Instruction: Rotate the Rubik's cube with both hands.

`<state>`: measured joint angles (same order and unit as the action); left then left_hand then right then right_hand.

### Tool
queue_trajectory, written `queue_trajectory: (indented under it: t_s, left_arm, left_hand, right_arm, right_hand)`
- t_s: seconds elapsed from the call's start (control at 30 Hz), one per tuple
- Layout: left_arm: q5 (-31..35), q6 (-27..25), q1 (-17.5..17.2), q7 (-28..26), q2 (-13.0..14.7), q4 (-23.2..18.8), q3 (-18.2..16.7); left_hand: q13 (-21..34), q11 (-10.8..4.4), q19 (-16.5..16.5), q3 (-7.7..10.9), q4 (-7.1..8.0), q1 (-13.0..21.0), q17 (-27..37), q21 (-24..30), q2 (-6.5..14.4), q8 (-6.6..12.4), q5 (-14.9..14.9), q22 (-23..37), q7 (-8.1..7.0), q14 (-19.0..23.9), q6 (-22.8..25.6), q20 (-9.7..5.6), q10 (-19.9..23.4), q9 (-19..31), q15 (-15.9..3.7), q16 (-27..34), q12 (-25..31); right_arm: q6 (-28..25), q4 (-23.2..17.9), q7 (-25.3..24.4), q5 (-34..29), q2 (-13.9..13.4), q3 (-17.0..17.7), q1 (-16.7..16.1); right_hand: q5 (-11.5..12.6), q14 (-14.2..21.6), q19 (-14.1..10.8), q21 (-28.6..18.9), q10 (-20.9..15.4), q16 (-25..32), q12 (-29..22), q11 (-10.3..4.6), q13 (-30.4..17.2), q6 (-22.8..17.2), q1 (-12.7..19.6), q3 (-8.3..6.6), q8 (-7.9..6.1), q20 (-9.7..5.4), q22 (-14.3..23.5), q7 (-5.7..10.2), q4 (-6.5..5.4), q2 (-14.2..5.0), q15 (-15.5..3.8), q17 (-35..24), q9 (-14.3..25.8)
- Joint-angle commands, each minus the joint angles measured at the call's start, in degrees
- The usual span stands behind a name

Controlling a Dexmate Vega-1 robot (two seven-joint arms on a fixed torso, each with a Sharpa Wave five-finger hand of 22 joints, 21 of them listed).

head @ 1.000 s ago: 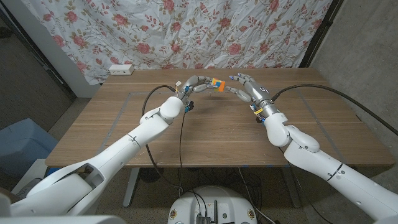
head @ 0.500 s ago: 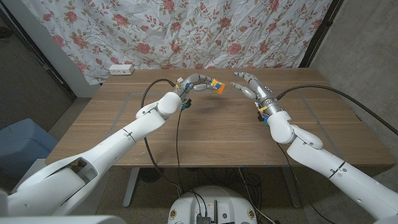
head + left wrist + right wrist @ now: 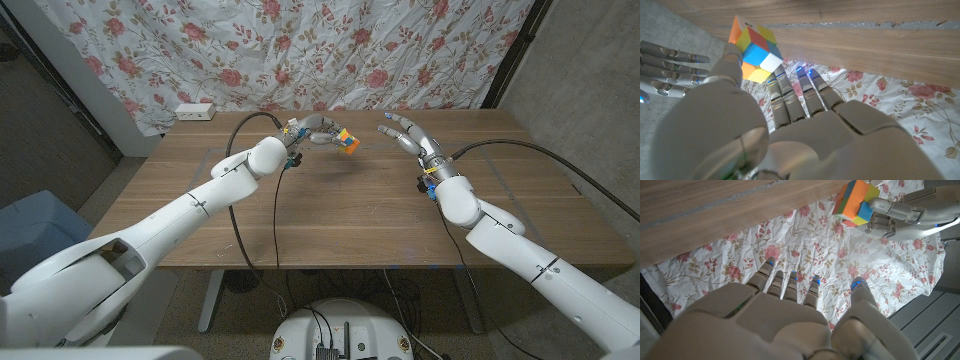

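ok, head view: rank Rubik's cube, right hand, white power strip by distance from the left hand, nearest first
1. Rubik's cube: held at the fingertips of the left hand, above the table.
2. Right hand: across a gap, to the cube's right, fingers spread.
3. White power strip: far-left table edge, by the curtain.
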<state>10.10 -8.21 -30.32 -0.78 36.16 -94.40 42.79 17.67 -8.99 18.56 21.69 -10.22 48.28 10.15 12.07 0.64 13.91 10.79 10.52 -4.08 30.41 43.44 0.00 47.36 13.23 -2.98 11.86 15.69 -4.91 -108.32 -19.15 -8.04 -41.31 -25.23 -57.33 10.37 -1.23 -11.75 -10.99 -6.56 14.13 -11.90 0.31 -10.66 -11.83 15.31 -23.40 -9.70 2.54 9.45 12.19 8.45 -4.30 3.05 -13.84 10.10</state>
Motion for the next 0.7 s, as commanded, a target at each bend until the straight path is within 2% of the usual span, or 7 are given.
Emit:
queue_trajectory:
  t_s: [0.03, 0.4, 0.5, 0.7]
  left_arm:
    - [6.94, -0.43, 2.71, 5.08, 2.7, -1.58, 1.68]
    - [11.07, 0.1, 4.13, 9.61, 4.15, -2.26, 2.14]
    - [13.03, 0.41, 5.0, 11.08, 4.63, -2.27, 2.72]
    - [16.61, 1.49, 6.39, 13.5, 4.99, -1.86, 3.68]
  left_hand:
    - [0.34, -3.77, 0.22, 0.04, 0.47, 0.04, 0.07, 0.09, 1.64, -0.05, 0.25, 0.12, 0.38, 0.29, 2.53, -0.15, 4.06, 0.34, -6.88, -0.08, -0.1]
    - [0.39, -3.79, 0.05, -0.01, 0.46, 0.06, 0.07, 0.03, 1.69, -0.14, 0.26, 0.11, 0.18, 0.23, 2.51, -0.07, 4.04, 0.36, -6.96, -0.12, -0.2]
    - [0.4, -3.8, 0.06, -0.02, 0.47, 0.06, 0.07, 0.03, 1.71, -0.14, 0.26, 0.11, 0.25, 0.21, 2.55, -0.06, 4.04, 0.37, -6.97, -0.13, -0.22]
    - [0.42, -3.81, 0.07, -0.04, 0.47, 0.05, 0.07, 0.04, 1.74, -0.12, 0.26, 0.11, 0.07, 0.16, 2.7, -0.08, 4.09, 0.38, -7.01, -0.16, -0.24]
  right_arm:
    - [2.64, 2.35, 2.79, 8.19, 0.44, 1.31, 0.79]
    - [2.93, 4.15, 6.25, 13.5, -0.1, 1.27, 2.3]
    - [3.65, 5.27, 6.96, 15.57, 0.4, 1.41, 2.67]
    - [6.3, 7.87, 7.58, 18.67, 1.39, 1.63, 3.2]
  right_hand:
    - [-0.33, -0.06, 0.2, 0.18, -0.45, -0.17, 0.04, 0.49, -0.11, 1.42, -0.92, 0.54, 0.05, -0.07, 0.16, -0.02, -0.45, -0.18, 0.44, -0.04, -0.01]
    - [-0.51, -0.48, 1.08, 0.47, -0.45, -0.31, 0.3, 0.97, -0.1, 2.52, -2.68, 1.29, -0.16, -0.24, 0.17, -1.58, -1.23, -0.28, 0.45, -0.21, -0.02]
    - [-0.51, -0.85, 1.66, 0.61, -0.27, -0.43, 0.44, 1.09, -0.11, 3.31, -3.49, 1.59, -0.09, -0.89, 0.17, -1.93, -1.62, -0.41, 0.1, -0.3, -0.03]
    - [-0.49, -0.95, 1.8, 0.58, -0.03, -0.45, 0.56, 1.15, -0.11, 3.77, -4.14, 1.82, -0.11, -1.08, 0.16, -2.24, -1.91, -0.52, -0.08, -0.38, -0.04]
